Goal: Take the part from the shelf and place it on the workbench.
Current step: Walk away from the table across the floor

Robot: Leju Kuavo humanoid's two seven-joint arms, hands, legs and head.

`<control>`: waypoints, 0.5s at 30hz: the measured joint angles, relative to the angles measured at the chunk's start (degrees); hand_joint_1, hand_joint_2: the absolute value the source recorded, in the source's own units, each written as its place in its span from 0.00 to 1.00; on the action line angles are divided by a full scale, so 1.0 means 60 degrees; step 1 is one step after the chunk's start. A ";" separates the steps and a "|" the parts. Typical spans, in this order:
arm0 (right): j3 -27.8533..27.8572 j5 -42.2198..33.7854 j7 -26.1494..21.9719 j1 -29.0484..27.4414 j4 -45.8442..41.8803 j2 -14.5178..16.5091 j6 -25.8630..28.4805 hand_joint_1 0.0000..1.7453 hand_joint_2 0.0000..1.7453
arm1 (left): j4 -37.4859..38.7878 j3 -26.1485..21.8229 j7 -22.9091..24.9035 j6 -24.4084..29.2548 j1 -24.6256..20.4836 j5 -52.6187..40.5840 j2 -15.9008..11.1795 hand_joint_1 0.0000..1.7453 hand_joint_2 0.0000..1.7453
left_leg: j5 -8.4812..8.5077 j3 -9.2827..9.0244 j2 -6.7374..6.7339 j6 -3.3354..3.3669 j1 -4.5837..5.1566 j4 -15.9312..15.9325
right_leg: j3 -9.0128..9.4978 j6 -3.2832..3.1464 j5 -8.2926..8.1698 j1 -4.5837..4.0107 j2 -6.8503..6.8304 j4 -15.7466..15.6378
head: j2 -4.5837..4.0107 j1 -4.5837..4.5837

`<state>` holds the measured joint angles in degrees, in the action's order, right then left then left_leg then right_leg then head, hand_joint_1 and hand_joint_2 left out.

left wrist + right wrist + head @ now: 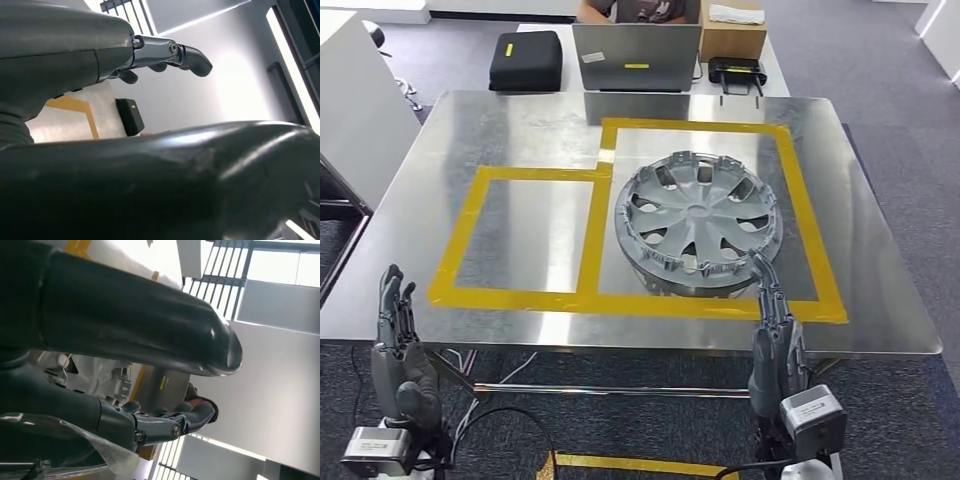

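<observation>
A silver wheel cover lies flat on the steel workbench, inside the larger yellow-taped square. My right hand is raised at the bench's near edge, just in front of the cover's near rim, fingers extended and holding nothing. My left hand is raised off the near left corner of the bench, fingers apart and empty. The left wrist view has my thumb and straight fingers with nothing between them. In the right wrist view, my fingers are stretched out, with the cover's rim behind them.
A smaller yellow-taped square lies bare to the cover's left. Beyond the bench stand a black case, a laptop, a cardboard box and a seated person. A white cabinet stands at the left.
</observation>
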<state>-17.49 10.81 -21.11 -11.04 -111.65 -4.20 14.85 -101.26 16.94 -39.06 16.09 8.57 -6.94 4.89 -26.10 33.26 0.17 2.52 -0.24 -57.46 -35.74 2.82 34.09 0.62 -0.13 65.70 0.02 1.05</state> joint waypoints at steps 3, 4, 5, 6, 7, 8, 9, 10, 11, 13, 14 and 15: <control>-0.0004 -0.0002 0.0007 -0.0019 0.0001 -0.0002 0.0004 0.00 0.00 | 0.0000 -0.0008 0.0000 0.0000 0.0010 0.0003 0.0001 0.00 0.00 | 0.0140 0.0204 -0.0010 0.0003 0.0013 -0.0016 | -0.0436 0.0066 0.0498 0.0012 0.0003 0.1252 | 0.0000 0.0011; -0.0004 -0.0002 0.0007 -0.0016 0.0001 -0.0003 0.0005 0.00 0.00 | 0.0000 -0.0011 0.0000 0.0000 0.0010 0.0003 0.0001 0.00 0.00 | 0.0182 0.0259 -0.0009 -0.0012 0.0013 -0.0023 | -0.0247 0.0067 0.0320 0.0012 0.0002 0.0992 | 0.0000 0.0013; -0.0004 -0.0002 0.0007 -0.0011 0.0001 -0.0002 0.0005 0.00 0.00 | 0.0000 -0.0015 0.0000 0.0001 0.0009 0.0003 0.0001 0.00 0.00 | 0.0219 0.0300 -0.0007 -0.0036 0.0012 -0.0035 | 0.0140 0.0053 0.0022 0.0013 0.0001 0.0359 | 0.0000 0.0013; -0.0004 -0.0003 0.0007 -0.0001 0.0001 -0.0002 0.0006 0.00 0.00 | 0.0000 -0.0019 0.0000 0.0002 0.0009 0.0003 0.0001 0.00 0.00 | 0.0251 0.0334 -0.0004 -0.0069 0.0016 -0.0055 | 0.0582 0.0027 -0.0216 0.0009 0.0001 -0.0407 | 0.0000 0.0014; -0.0005 -0.0003 0.0010 0.0004 0.0001 -0.0002 0.0006 0.00 0.00 | 0.0000 -0.0025 0.0000 0.0003 0.0008 0.0003 0.0001 0.00 0.00 | 0.0279 0.0359 -0.0002 -0.0106 0.0031 -0.0081 | 0.0943 -0.0010 -0.0406 0.0000 0.0005 -0.1042 | 0.0000 0.0007; -0.0005 -0.0003 0.0010 0.0005 0.0000 -0.0002 0.0008 0.00 0.00 | 0.0000 -0.0029 0.0000 0.0005 0.0006 0.0003 0.0001 0.00 0.00 | 0.0310 0.0376 -0.0001 -0.0155 0.0043 -0.0099 | 0.1164 -0.0050 -0.0507 -0.0014 0.0011 -0.1457 | 0.0000 0.0004; -0.0003 -0.0005 0.0013 0.0003 0.0000 -0.0003 0.0010 0.00 0.00 | 0.0000 -0.0032 0.0000 0.0005 0.0006 0.0003 0.0001 0.00 0.00 | 0.0346 0.0386 -0.0001 -0.0209 0.0048 -0.0106 | 0.1219 -0.0095 -0.0521 -0.0036 0.0018 -0.1597 | 0.0000 0.0000; -0.0001 -0.0006 0.0015 -0.0003 -0.0001 -0.0002 0.0012 0.00 0.00 | 0.0000 -0.0034 0.0000 0.0005 0.0006 0.0003 0.0001 0.00 0.00 | 0.0388 0.0391 -0.0002 -0.0267 0.0046 -0.0101 | 0.1192 -0.0145 -0.0577 -0.0057 0.0024 -0.1581 | 0.0000 -0.0003; 0.0002 -0.0008 0.0014 -0.0002 -0.0002 -0.0002 0.0014 0.00 0.00 | 0.0000 -0.0035 0.0000 0.0006 0.0006 0.0003 0.0000 0.00 0.00 | 0.0412 0.0402 -0.0002 -0.0329 0.0029 -0.0104 | 0.1154 -0.0207 -0.0638 -0.0049 0.0015 -0.1586 | 0.0000 0.0000; 0.0005 -0.0011 0.0017 0.0005 -0.0003 0.0000 0.0011 0.00 0.00 | 0.0000 -0.0036 0.0000 0.0012 0.0007 0.0003 -0.0001 0.00 0.00 | 0.0122 0.0516 -0.0002 -0.0451 0.0002 -0.0359 | 0.1106 -0.0340 -0.0793 -0.0020 -0.0021 -0.1610 | 0.0000 -0.0016; 0.0005 -0.0013 0.0019 0.0006 -0.0003 0.0000 0.0008 0.00 0.00 | 0.0000 -0.0036 0.0000 0.0015 0.0007 0.0003 -0.0002 0.00 0.00 | -0.0228 0.0652 -0.0002 -0.0508 -0.0014 -0.0746 | 0.1052 -0.0396 -0.0884 0.0001 -0.0043 -0.1624 | 0.0000 -0.0031; 0.0005 -0.0014 0.0021 0.0005 -0.0003 0.0000 0.0006 0.00 0.00 | 0.0000 -0.0035 0.0000 0.0017 0.0008 0.0003 -0.0002 0.00 0.00 | -0.0674 0.0836 -0.0003 -0.0560 -0.0029 -0.1325 | 0.0977 -0.0426 -0.0960 0.0000 -0.0056 -0.1612 | 0.0000 -0.0044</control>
<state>-17.45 10.73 -20.99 -11.01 -111.67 -4.20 14.88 -101.26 16.73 -39.06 16.19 8.62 -6.93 4.88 -30.15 38.28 0.15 -0.84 -0.41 -65.41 -29.87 0.27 28.33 0.61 -0.47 56.03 0.02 0.79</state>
